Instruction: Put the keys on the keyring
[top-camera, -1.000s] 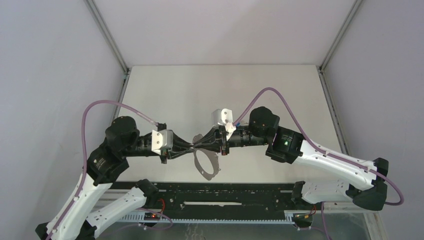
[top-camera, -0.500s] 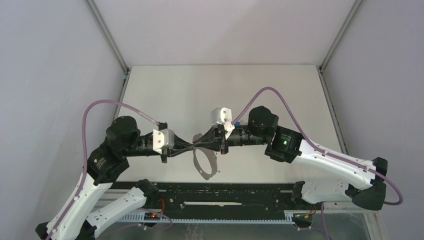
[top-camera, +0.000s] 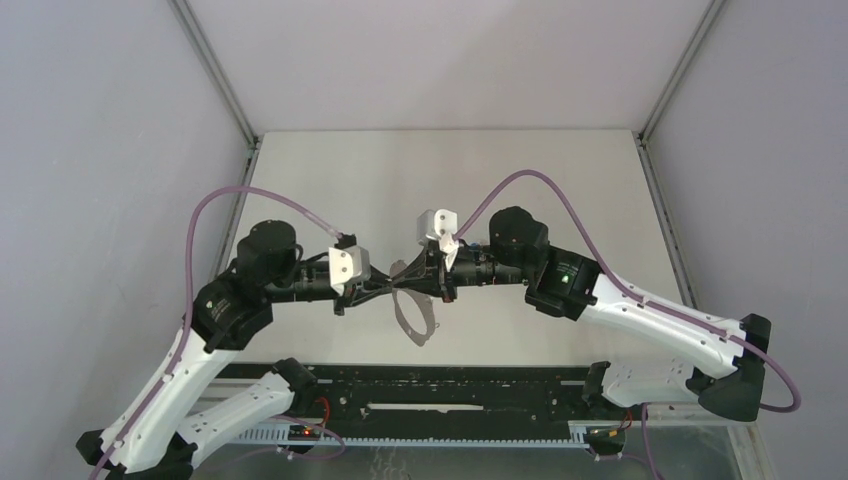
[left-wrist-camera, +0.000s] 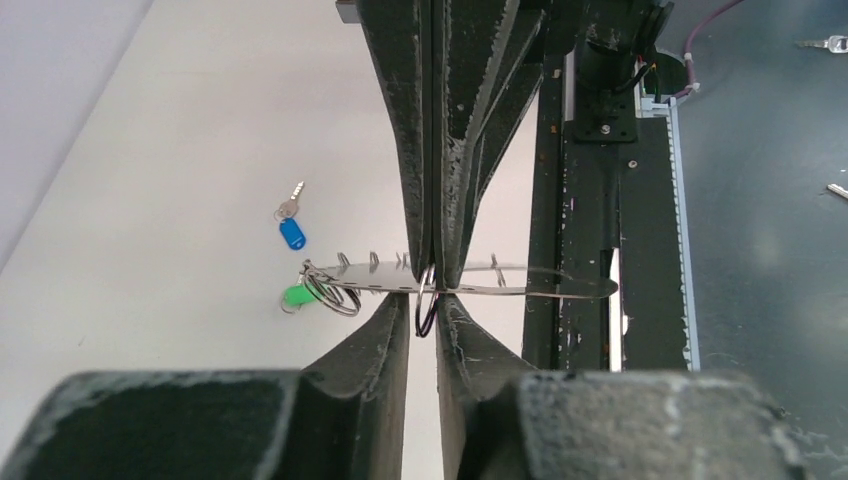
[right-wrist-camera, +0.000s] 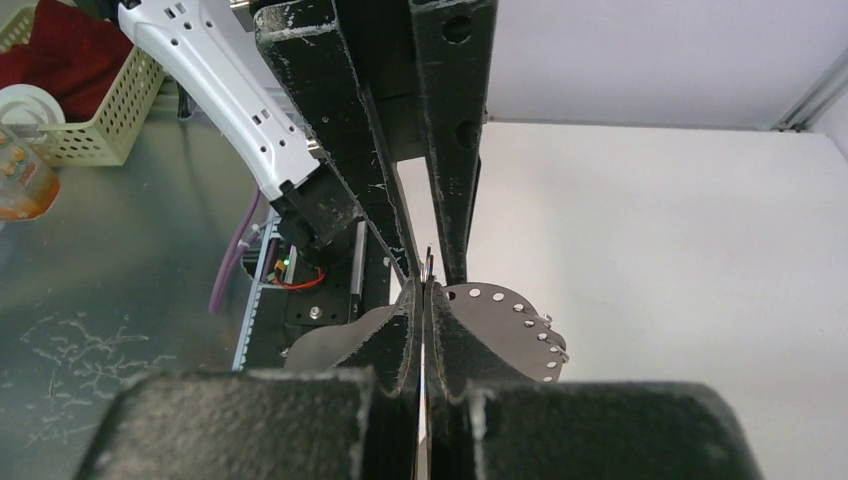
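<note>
- Between the tightly closed fingers of the right gripper (right-wrist-camera: 422, 300), the keyring (right-wrist-camera: 505, 322) is clamped at its rim and held clear of the table (left-wrist-camera: 170, 190).
- From the opposite side, the left gripper (left-wrist-camera: 429, 298) is brought tip to tip with the right one, and its jaws are parted only by a narrow slit.
- A small dark wire loop (left-wrist-camera: 427, 318) is seen in that slit, at the band's edge. Whether it is actually pinched cannot be told.
- From the left wrist, the band is seen edge-on and level, with short wire stubs standing up along it.
- At the band's end farther from the arms' bases, a bunch of wire rings (left-wrist-camera: 332, 294) is seen, with the green key (left-wrist-camera: 295, 296) on the table behind it. That key is not threaded on.
- The blue key (left-wrist-camera: 291, 233) is seen lying flat on the table, near the green one but apart from the keyring.
</note>
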